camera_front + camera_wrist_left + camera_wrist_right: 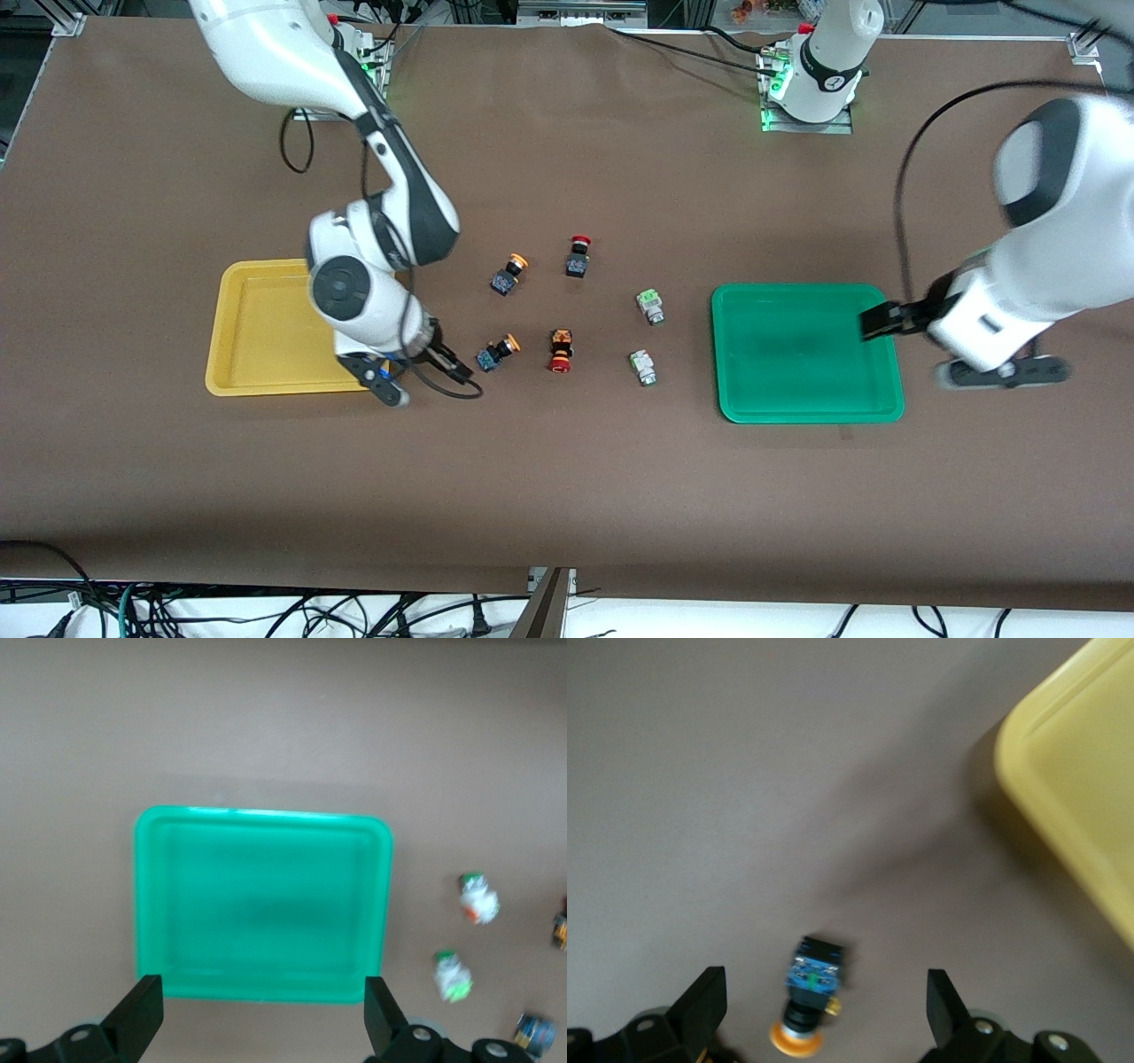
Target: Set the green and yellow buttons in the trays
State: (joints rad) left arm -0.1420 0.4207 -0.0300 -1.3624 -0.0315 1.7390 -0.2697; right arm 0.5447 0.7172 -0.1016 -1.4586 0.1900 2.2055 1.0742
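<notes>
The yellow tray (pixel 232 354) lies toward the right arm's end, the green tray (pixel 806 353) toward the left arm's end. Two yellow-capped buttons (pixel 508 273) (pixel 496 353) and two green-capped buttons (pixel 651 306) (pixel 643 367) lie on the table between the trays. My right gripper (pixel 416 372) is open, low between the yellow tray and the nearer yellow button (pixel 812 979), which shows between its fingers (pixel 709 997) untouched. My left gripper (pixel 1003 372) is open and empty beside the green tray (pixel 261 904), at the left arm's end.
Two red-capped buttons lie among the others: a black-bodied one (pixel 578 257) and an orange-black one (pixel 560 350). The yellow tray's corner (pixel 1063 788) shows in the right wrist view. The green buttons (pixel 478 897) (pixel 452 974) show in the left wrist view.
</notes>
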